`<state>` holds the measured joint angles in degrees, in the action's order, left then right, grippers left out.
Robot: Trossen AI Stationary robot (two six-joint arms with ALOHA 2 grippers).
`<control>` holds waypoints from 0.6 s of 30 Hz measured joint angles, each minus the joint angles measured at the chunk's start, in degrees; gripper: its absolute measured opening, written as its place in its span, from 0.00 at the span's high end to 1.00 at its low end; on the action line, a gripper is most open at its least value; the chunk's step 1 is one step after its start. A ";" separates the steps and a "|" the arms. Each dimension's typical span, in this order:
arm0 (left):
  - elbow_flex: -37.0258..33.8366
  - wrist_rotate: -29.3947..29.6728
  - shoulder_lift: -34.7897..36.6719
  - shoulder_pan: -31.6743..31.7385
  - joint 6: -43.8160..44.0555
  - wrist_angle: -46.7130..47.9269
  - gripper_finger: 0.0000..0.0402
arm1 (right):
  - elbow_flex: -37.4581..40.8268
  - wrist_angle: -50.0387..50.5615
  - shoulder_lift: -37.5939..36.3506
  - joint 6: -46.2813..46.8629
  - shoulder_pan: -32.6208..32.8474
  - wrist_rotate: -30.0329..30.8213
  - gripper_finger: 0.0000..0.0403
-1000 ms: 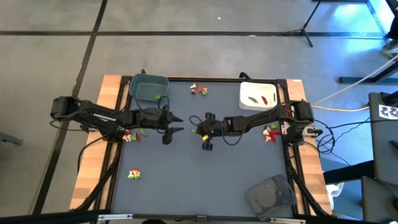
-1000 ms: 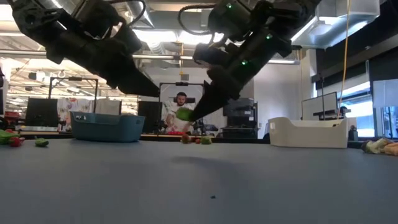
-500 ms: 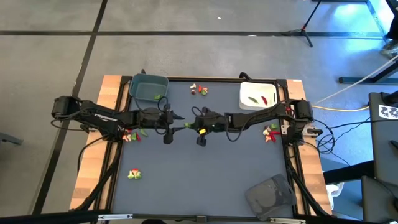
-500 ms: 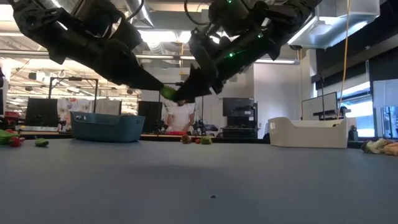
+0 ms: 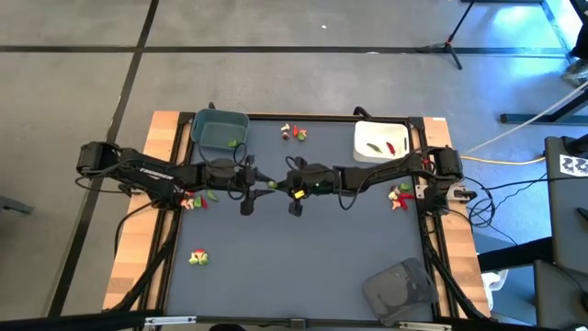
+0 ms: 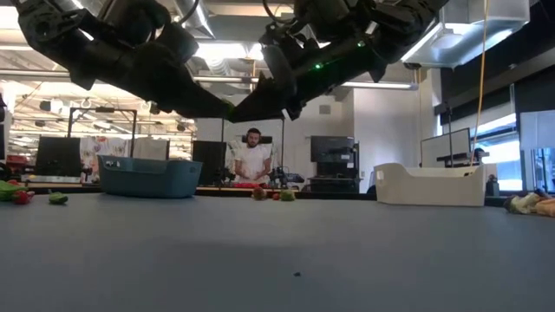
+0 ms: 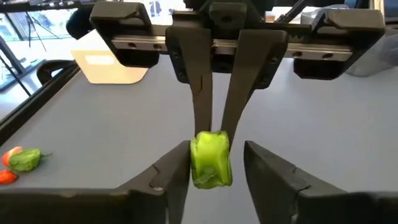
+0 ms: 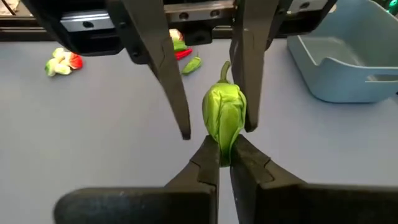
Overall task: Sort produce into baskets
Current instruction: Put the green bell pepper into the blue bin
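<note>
High view: both arms are stretched toward the middle of the dark surface [image 5: 349, 248], and their tips meet there above it. The left gripper [image 5: 265, 183] comes from the left side and the right gripper [image 5: 278, 185] from the right side. A small green pepper [image 5: 273, 185] is held in the air between them.

From the right wrist view, the fingers [image 8: 208, 163] of the right gripper [image 8: 224, 158] are seen clenched on the lower end of the green pepper [image 8: 224, 116]. From the left wrist view, the fingers [image 7: 177, 168] of the left gripper [image 7: 216, 163] stand apart on both sides of the same pepper [image 7: 211, 158]; one finger seems to touch it, and a gap is seen at the other side, so a grip by the left gripper is not shown. In the low view the two tips [image 6: 232, 109] meet well above the surface.

The blue-grey tub [image 5: 220, 129] stands at the far left corner with a green piece inside. The white tub [image 5: 380, 141] stands at the far right, with red and green pieces in it. The dark grey tray [image 5: 400, 288] lies at the near right corner. Small groups of produce are seen between the two tubs at the far edge [image 5: 293, 132], under the left arm [image 5: 197, 199], near the right edge [image 5: 400, 196], and at the near left [image 5: 198, 258].

A person [image 6: 252, 160] is seen in the room behind the surface in the low view.
</note>
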<state>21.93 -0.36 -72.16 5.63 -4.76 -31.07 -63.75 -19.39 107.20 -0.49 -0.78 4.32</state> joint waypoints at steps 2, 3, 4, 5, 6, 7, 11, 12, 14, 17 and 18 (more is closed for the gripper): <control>0.00 0.00 0.00 0.00 -0.16 0.02 0.69 | 0.00 0.14 0.00 0.02 0.01 -0.18 0.96; 0.00 0.00 0.13 0.01 0.04 0.03 0.71 | 0.00 0.12 0.00 0.04 0.01 -0.19 0.96; 0.00 0.00 0.44 0.04 0.17 0.27 0.73 | 0.00 0.06 0.00 0.04 0.00 -0.26 0.95; 0.00 0.02 0.57 0.04 0.15 0.37 0.75 | 0.00 -0.06 0.00 0.04 0.02 -0.29 0.95; 0.00 0.02 0.59 0.04 0.04 0.35 0.77 | 0.00 -0.08 0.00 0.06 0.04 -0.27 0.95; 0.00 0.02 0.59 0.04 -0.15 0.38 0.78 | 0.00 -0.16 0.00 0.08 0.04 -0.27 0.94; 0.00 -0.07 0.59 0.04 -0.46 0.55 0.86 | 0.02 -0.34 0.04 2.15 0.03 -0.93 0.90; 0.00 -0.18 0.59 0.04 -0.72 0.66 0.87 | 0.04 -0.34 0.04 2.39 0.01 -1.75 0.88; 0.00 -0.24 0.59 0.10 -0.98 0.71 0.89 | 0.04 -0.37 0.04 2.58 0.00 -2.33 0.83; 0.00 0.17 1.00 0.15 -0.79 1.55 0.89 | 0.04 0.07 0.04 2.86 0.00 -1.34 0.75; 0.00 0.75 1.52 0.15 -1.17 2.52 0.88 | 0.04 1.29 -0.42 2.84 -0.02 -1.34 0.72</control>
<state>21.93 0.39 -70.64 5.78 -5.93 -28.55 -63.70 -18.09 106.77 2.35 -0.79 2.98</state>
